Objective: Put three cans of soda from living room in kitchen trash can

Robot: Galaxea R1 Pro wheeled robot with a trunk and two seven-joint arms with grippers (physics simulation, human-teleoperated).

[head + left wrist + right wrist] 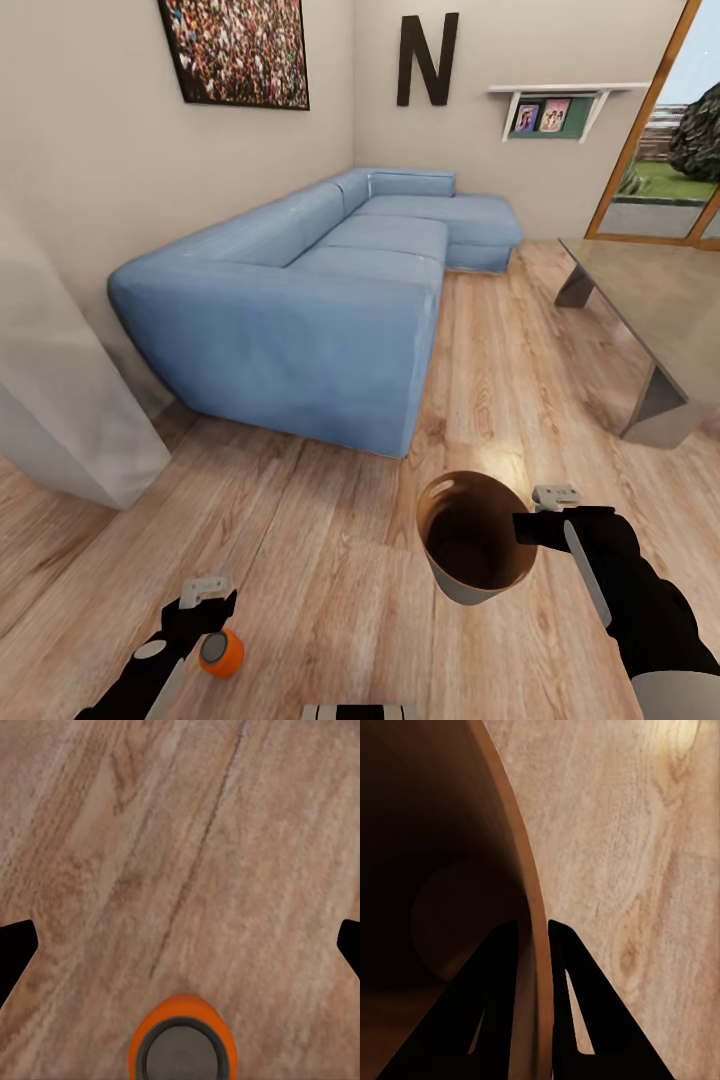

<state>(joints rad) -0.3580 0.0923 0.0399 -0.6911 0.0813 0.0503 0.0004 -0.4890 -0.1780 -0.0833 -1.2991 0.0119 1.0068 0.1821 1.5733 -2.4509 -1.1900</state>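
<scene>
Orange soda can (pixel 221 652): silvery top up, standing on the wood floor (pixel 330 560) at the left gripper (pixel 208 610), whose fingers stand spread wide in the wrist view. Trash can (pixel 470 545): glossy brown inside, rim pinched by the right gripper (pixel 530 527), carried near the blue sofa (pixel 300 300) and grey low table (pixel 650 300).

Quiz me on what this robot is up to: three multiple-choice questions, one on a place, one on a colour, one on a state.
1. Where is the sofa?
A. Along the wall, ahead left
B. Behind the glass doors
C. On the low table

2. What colour is the soda can by the left gripper?
A. Blue
B. Orange
C. Green

3. How is the trash can held?
A. Lying on the floor
B. Standing on the sofa
C. Its rim is pinched by the right gripper fingers

Answers: 1 A, it lines the wall under the picture. 2 B, orange body. 3 C, one finger sits on each side of the rim.
</scene>
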